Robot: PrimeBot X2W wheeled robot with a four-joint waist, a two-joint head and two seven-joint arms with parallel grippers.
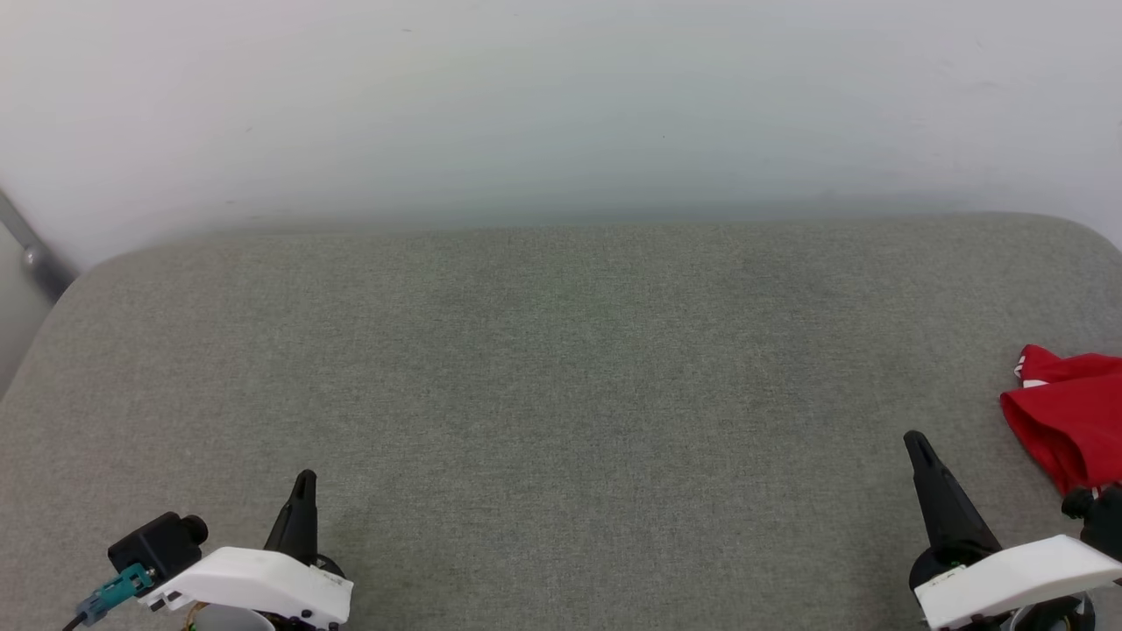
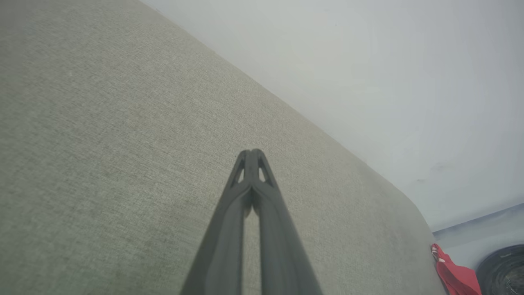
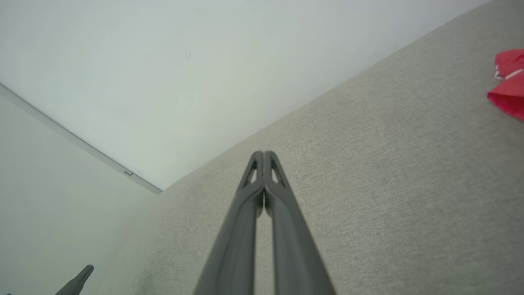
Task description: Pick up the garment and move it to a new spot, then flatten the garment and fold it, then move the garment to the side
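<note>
The garment [image 1: 1069, 421], red with a bit of white trim, lies bunched at the right edge of the grey fabric surface [image 1: 561, 394]; part of it is cut off by the head view's edge. It also appears as a red heap [image 2: 454, 274] in the left wrist view and as a red fold [image 3: 509, 82] in the right wrist view. My right gripper [image 1: 913, 438] is shut, holding nothing, to the left of the garment and apart from it. My left gripper [image 1: 304, 478] is shut and empty near the front left. Both pairs of fingertips meet in the wrist views: left gripper [image 2: 251, 151], right gripper [image 3: 263, 153].
A white wall [image 1: 561, 105] runs along the far side of the grey surface. A grey metal bar [image 1: 31, 250] slants at the far left corner. A dark round object [image 2: 503, 270] sits beyond the surface's right end in the left wrist view.
</note>
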